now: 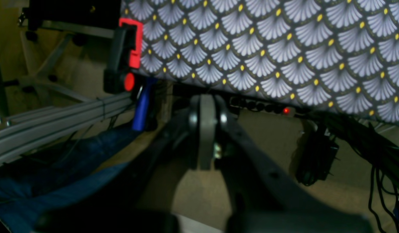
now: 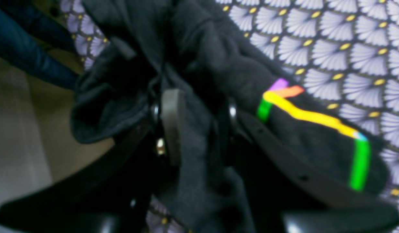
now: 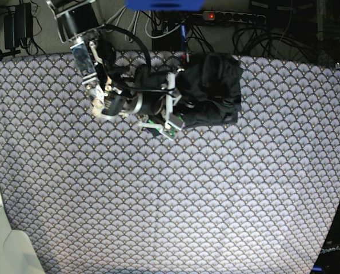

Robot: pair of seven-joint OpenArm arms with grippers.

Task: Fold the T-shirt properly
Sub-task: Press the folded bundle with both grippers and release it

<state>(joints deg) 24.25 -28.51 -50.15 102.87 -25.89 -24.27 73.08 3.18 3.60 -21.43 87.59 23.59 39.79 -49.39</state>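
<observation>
A scallop-patterned grey cloth (image 3: 170,200) with small yellow dots covers the whole worktop. Past its far edge, at twelve o'clock, a power strip (image 3: 230,17) with a lit red switch lies among tangled black cables (image 3: 278,40). At eleven o'clock a black power adapter (image 3: 16,25) sits on the dim floor. Under the worktop's edge, a red and black clamp (image 1: 125,61) grips the cloth beside grey aluminium rails (image 1: 57,116), above a tan floor (image 1: 257,136).

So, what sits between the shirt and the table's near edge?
Nothing: base view shows only bare patterned tablecloth below the bunched shirt.
</observation>
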